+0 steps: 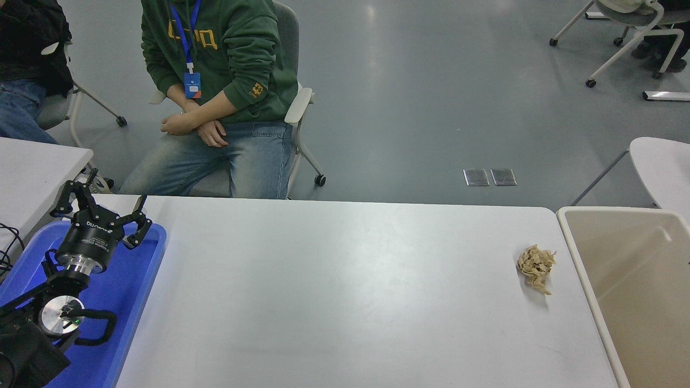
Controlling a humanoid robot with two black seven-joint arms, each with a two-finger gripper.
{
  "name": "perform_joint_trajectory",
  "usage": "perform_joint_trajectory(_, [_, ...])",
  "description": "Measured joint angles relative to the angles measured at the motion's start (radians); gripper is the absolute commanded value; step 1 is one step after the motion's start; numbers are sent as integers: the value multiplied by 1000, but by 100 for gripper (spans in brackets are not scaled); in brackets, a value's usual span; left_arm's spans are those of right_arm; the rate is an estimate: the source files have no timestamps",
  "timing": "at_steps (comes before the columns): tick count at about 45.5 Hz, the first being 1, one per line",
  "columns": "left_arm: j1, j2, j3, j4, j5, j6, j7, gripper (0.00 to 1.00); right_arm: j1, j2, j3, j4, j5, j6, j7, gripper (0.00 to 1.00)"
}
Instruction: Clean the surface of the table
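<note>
The white table surface (345,291) fills the lower middle of the head view. A crumpled tan paper wad (536,266) lies on it near the right edge. My left gripper (102,207) is parked at the lower left over the blue tray (129,280), fingers spread open and empty. My right arm and gripper are out of view.
A beige bin (636,291) stands right of the table, its inside bare. A person in a green hoodie (215,97) sits at the far side. A smaller white table (32,167) with cables is at the left. Another white table corner (663,167) is at far right.
</note>
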Motion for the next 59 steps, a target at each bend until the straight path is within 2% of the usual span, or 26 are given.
perform_joint_trajectory(16, [0, 0, 0, 0, 0, 0, 0, 100, 6, 18, 109, 3, 17, 0, 3, 100])
perform_joint_trajectory(27, [0, 0, 0, 0, 0, 0, 0, 100, 36, 24, 251, 20, 95, 8, 7, 100])
perform_joint_trajectory(40, [0, 0, 0, 0, 0, 0, -1, 100, 73, 58, 381, 90, 218, 10, 9, 100])
perform_joint_trajectory(59, [0, 0, 0, 0, 0, 0, -1, 100, 95, 116, 681, 272, 265, 9, 21, 100])
